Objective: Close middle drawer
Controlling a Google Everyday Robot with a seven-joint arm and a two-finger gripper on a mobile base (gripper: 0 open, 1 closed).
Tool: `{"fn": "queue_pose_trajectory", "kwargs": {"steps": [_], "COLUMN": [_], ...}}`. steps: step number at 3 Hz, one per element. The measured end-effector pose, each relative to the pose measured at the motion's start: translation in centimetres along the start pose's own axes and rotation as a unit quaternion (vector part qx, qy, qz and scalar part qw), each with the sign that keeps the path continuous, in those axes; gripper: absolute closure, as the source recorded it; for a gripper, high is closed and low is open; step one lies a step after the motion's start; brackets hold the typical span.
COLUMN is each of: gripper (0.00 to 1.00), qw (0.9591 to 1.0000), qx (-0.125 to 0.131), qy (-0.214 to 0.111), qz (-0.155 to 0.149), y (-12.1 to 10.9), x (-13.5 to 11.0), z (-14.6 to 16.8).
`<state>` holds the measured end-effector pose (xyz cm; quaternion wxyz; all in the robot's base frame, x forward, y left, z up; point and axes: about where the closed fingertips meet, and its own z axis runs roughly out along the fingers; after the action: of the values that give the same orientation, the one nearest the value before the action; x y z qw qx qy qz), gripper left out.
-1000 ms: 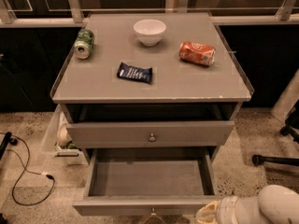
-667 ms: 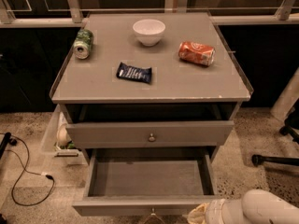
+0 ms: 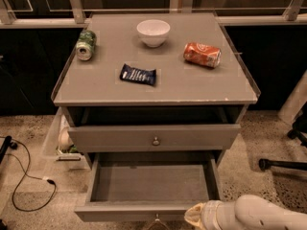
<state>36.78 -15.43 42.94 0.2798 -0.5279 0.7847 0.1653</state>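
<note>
Cabinet [image 3: 73, 116], grey, with flat surface [image 3: 192, 87] on top: unmoved across all 3 views.

Middle drawer [image 3: 144, 211]: lower of the 2 drawers in view, pulled well out toward the camera, plain grey inside exposed. Same extension as 1.0 s ago, so not yet pushed.

Upper drawer [image 3: 115, 138]: taller front, standing slightly proud of the frame, unchanged.

Arm [image 3: 268, 214]: white, entering from the lower right corner. Shifted leftward along the bottom edge in each successive view.

Tool [image 3: 194, 215]: cream-coloured end of that arm, just beside the right part of the middle drawer's front panel, nearer its centre than 0.7 s ago. Contact with the panel not confirmable. Released or clenched: clenched.

On the surface, well apart from the work and undisturbed: white bowl [image 3: 153, 31], orange can [image 3: 202, 54] and green can [image 3: 86, 45] both lying on their sides, dark packet [image 3: 138, 74].

Knob [image 3: 156, 219]: small, at the centre of the low front panel, partly cut by the bottom edge, left of the tool and apart from it.

Assessment: approach only, closing stroke not begun. Judged next need: tool set against the panel near the knob, then a straight push toward the cabinet. Push at the right end likely to skew the drawer.
</note>
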Motion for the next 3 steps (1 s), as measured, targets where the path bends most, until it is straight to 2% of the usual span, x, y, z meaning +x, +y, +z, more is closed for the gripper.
{"fn": "queue_pose_trajectory", "kwargs": {"steps": [1, 2, 3], "gripper": [1.0, 0.83, 0.58], "qw": [0.9999, 0.9999, 0.9999], "qx": [0.01, 0.007, 0.007], "qy": [-0.005, -0.007, -0.007], "qz": [0.004, 0.007, 0.007], "y": [-1.64, -1.49, -1.48], "x": [2.21, 2.35, 2.35], "z": [2.51, 2.95, 2.96]}}
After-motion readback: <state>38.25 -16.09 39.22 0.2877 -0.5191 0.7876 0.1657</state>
